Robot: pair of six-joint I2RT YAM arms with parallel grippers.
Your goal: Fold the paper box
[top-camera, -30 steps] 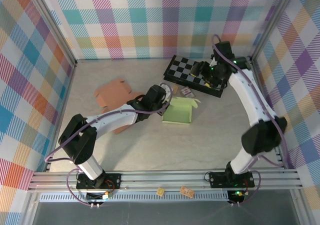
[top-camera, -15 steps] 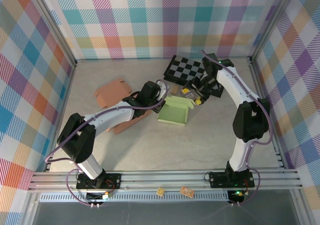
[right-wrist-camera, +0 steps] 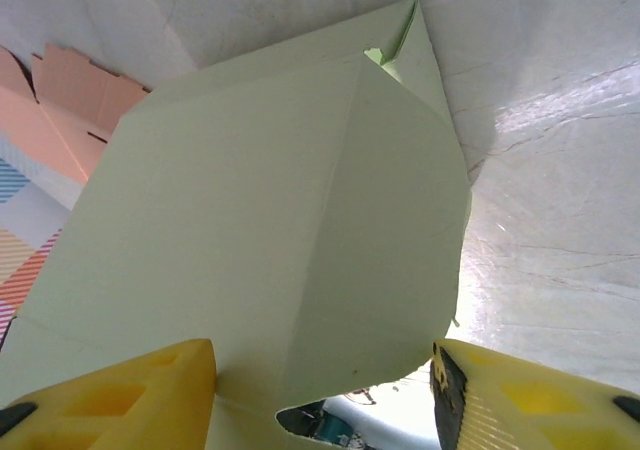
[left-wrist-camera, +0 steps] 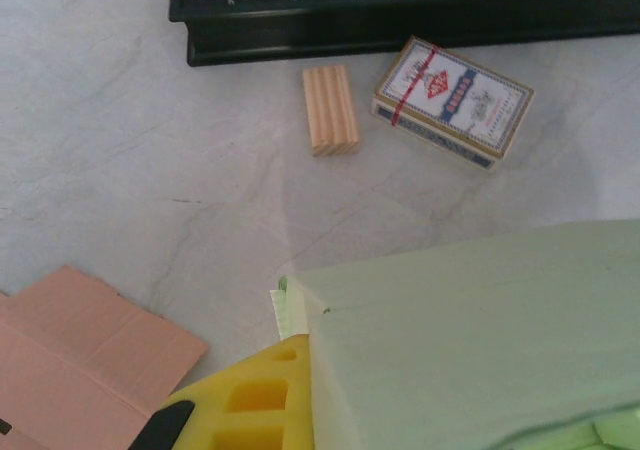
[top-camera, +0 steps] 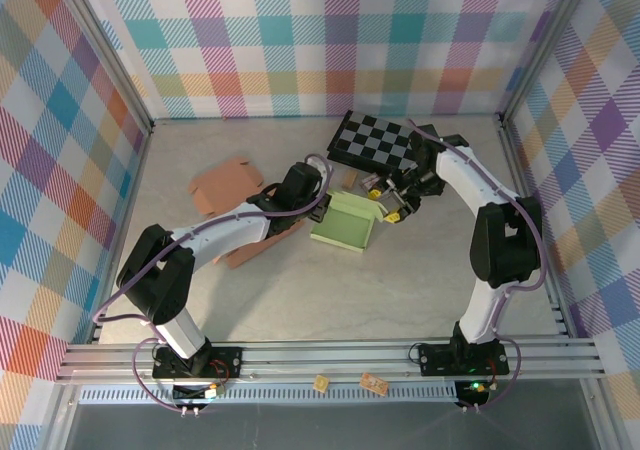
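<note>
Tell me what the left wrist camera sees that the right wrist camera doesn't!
Left wrist view: the checkerboard edge, a little wooden block and a pack of cards beyond the box. Right wrist view: a striped bit of wall, and the right gripper with its yellow fingers apart, the box's rounded flap between them. Both: the green paper box, the pink cardboard and the grey table.
</note>
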